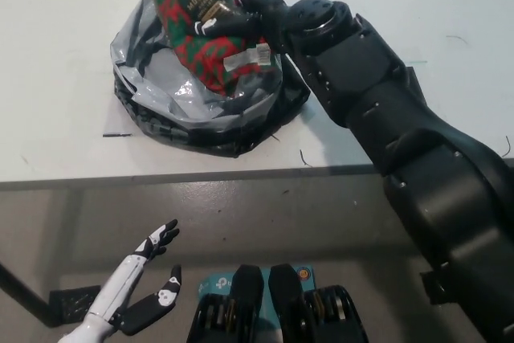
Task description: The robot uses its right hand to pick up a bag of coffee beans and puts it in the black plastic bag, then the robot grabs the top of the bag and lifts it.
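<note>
Danger: the coffee bag [207,26] looks only partly inside the black plastic bag [201,114]. Its top sticks up over the far rim. If the hand lets go now, I think the coffee bag could tip out onto the table [56,54]
Another danger: the plastic bag is soft and crumpled, so a push from the arm could fold its rim shut or drag it sideways
Right hand [245,18]: the black hand is wrapped around the coffee bag and grips it over the open mouth of the plastic bag
How tight: the fingers curl close around the red and green pack, not spread out
Left hand [132,291]: the white hand rests low, below the table edge, with fingers apart and nothing in it
Coffee bag place: it leans in the mouth of the plastic bag, near the back side
Still to do: let go, then grab the top of the plastic bag and lift
</note>
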